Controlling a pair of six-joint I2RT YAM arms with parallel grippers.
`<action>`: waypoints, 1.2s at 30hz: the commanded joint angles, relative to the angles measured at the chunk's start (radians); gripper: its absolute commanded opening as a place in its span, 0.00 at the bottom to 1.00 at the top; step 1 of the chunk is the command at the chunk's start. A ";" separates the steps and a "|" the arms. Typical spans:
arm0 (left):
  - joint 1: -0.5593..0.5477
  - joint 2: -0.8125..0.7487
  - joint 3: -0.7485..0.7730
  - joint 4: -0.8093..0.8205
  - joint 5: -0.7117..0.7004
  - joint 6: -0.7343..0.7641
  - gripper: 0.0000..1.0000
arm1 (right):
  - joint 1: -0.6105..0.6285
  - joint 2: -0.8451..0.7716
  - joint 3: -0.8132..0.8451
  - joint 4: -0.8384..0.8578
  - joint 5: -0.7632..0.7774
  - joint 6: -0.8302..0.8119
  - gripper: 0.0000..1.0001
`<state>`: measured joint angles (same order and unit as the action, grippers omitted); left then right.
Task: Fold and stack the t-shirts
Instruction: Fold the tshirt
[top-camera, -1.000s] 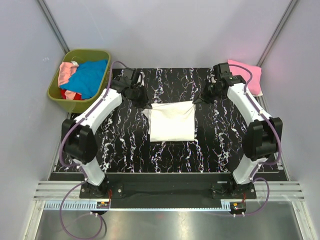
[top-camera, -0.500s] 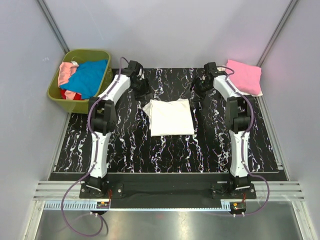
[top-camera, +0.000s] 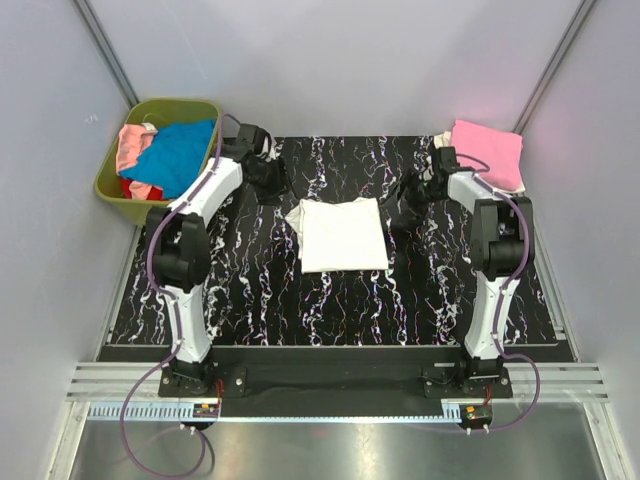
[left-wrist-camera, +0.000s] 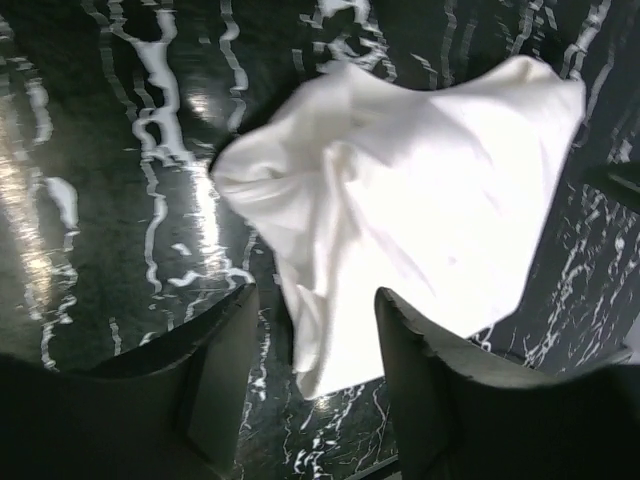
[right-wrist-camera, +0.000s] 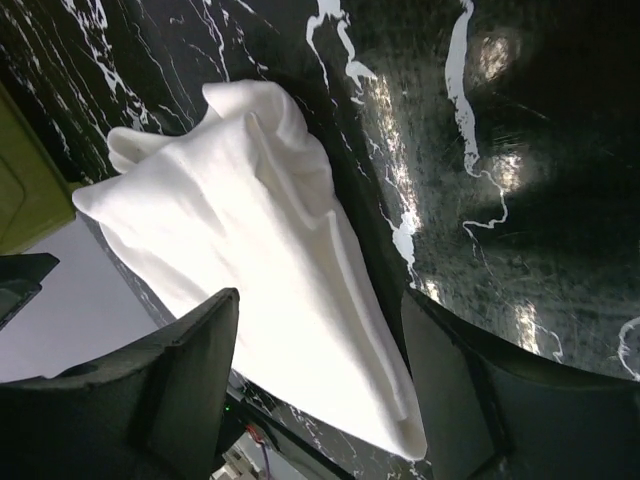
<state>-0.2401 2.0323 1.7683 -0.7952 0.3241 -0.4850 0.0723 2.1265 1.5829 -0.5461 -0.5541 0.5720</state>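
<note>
A folded white t-shirt (top-camera: 341, 234) lies flat in the middle of the black marbled table (top-camera: 250, 290). My left gripper (top-camera: 268, 179) hovers just off its far left corner, open, with nothing held. In the left wrist view the same white t-shirt (left-wrist-camera: 420, 200) lies beyond the open left gripper (left-wrist-camera: 315, 385). My right gripper (top-camera: 409, 193) stands off the far right corner, also open. Through the open right gripper (right-wrist-camera: 320, 395) the white t-shirt (right-wrist-camera: 250, 260) shows on the table. A folded pink t-shirt (top-camera: 490, 152) rests at the far right.
An olive-green basket (top-camera: 175, 102) at the far left holds a blue shirt (top-camera: 180, 155), a pink one (top-camera: 130, 145) and a red one (top-camera: 135, 188). Grey walls close in the table on three sides.
Both grippers have opened and let go of the white t-shirt's far corners, then drawn back and outward. The shirt has settled flat.
</note>
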 joint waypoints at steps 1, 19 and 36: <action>-0.051 -0.018 0.003 0.126 0.056 0.025 0.53 | 0.007 -0.066 -0.085 0.139 -0.116 0.003 0.72; -0.050 0.301 0.102 0.129 0.020 0.055 0.46 | 0.007 -0.105 -0.144 0.173 -0.115 -0.047 0.73; -0.116 0.027 0.189 -0.030 -0.086 0.097 0.61 | 0.009 -0.114 -0.271 0.261 -0.121 0.005 0.73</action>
<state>-0.3233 2.2082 1.9678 -0.8253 0.2806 -0.3992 0.0761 2.0533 1.3357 -0.3294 -0.6571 0.5644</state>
